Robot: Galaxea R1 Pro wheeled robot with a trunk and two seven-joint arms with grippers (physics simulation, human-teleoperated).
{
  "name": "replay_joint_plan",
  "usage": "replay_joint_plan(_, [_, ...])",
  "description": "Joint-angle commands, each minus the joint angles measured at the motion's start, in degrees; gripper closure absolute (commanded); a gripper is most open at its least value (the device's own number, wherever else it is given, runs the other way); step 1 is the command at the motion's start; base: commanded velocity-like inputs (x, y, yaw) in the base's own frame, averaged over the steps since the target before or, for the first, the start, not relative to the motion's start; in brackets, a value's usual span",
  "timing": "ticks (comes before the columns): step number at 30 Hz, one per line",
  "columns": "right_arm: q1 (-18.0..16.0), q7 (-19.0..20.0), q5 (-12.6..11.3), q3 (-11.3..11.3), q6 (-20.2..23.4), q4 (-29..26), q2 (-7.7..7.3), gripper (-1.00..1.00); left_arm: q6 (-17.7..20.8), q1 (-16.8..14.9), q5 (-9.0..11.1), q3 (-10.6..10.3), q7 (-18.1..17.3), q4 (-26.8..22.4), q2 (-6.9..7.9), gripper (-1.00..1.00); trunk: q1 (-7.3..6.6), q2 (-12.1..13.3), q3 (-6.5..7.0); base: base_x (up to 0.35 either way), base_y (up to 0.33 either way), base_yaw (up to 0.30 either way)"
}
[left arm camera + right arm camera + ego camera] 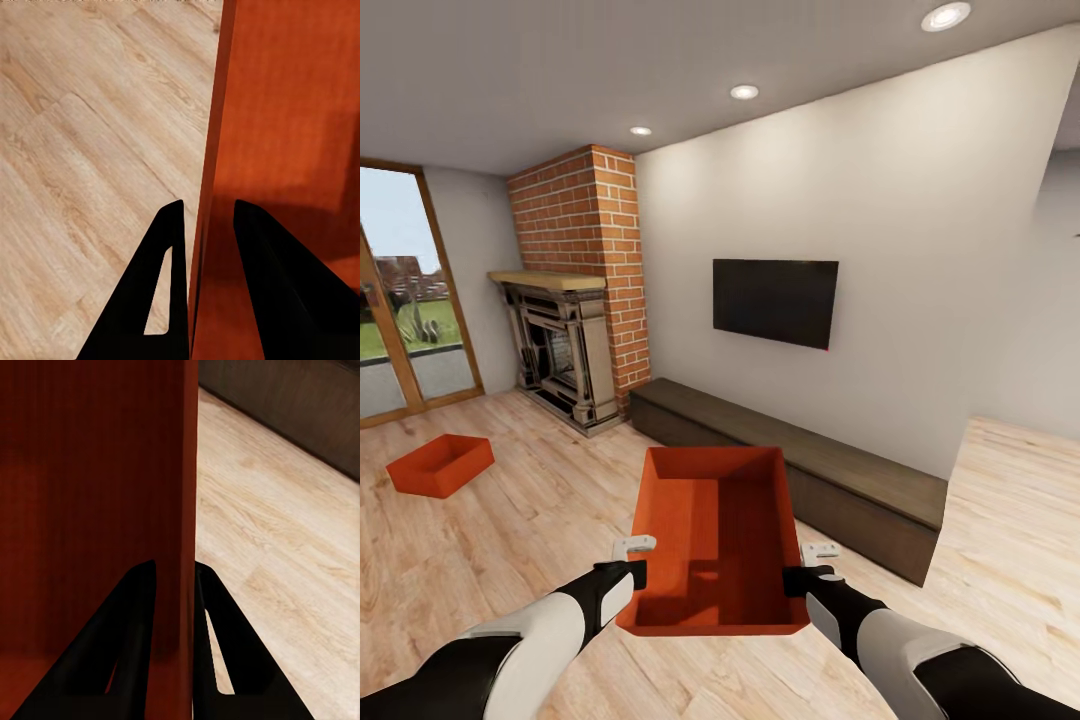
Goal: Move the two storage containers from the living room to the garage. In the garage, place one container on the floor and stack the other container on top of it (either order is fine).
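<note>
Both grippers — left gripper (632,560), right gripper (808,566) — clamp container (710,540); fingertips visible

floor: light wood planks (510,530) | walls: cream wall (920,230) carrying black TV (775,300) | brick fireplace (575,300) standing in corner | daylight coming through glass door (400,310) | ceiling lights (744,91) glowing

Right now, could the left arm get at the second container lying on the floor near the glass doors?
Probably not: the left gripper is clamped on the held container, and the other container lies well beyond it.
</note>
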Motion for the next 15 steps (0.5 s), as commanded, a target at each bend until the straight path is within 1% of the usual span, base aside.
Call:
replay_joint_plan(1, [-0.02,-0.46,-0.17,0.82,-0.04,-0.16,-0.26,1.0,0.33,0.01,0.19,0.76,3.5,-0.01,0.8,1.0,0.02,-0.05,-0.02,0.0,0.0,0.0])
replay_joint_plan(7, [-0.02,-0.46,-0.27,0.82,0.29,-0.16,-0.23,1.0,0.3,0.01,0.2,0.76,3.5,-0.01,0.8,1.0,0.02,-0.05,-0.02,0.0,0.0,0.0])
replay_joint_plan(9, [-0.02,-0.39,-0.5,-0.23,0.63,-0.16,-0.46,1.0,0.33,0.01,0.19,0.76,3.5,-0.01,0.8,1.0,0.02,-0.05,-0.02,0.0,0.0,0.225])
replay_joint_plan(15, [-0.02,-0.45,-0.51,-1.04,0.55,-0.16,-0.36,1.0,0.26,0.01,0.2,0.76,3.5,-0.01,0.8,1.0,0.02,-0.05,-0.02,0.0,0.0,0.259])
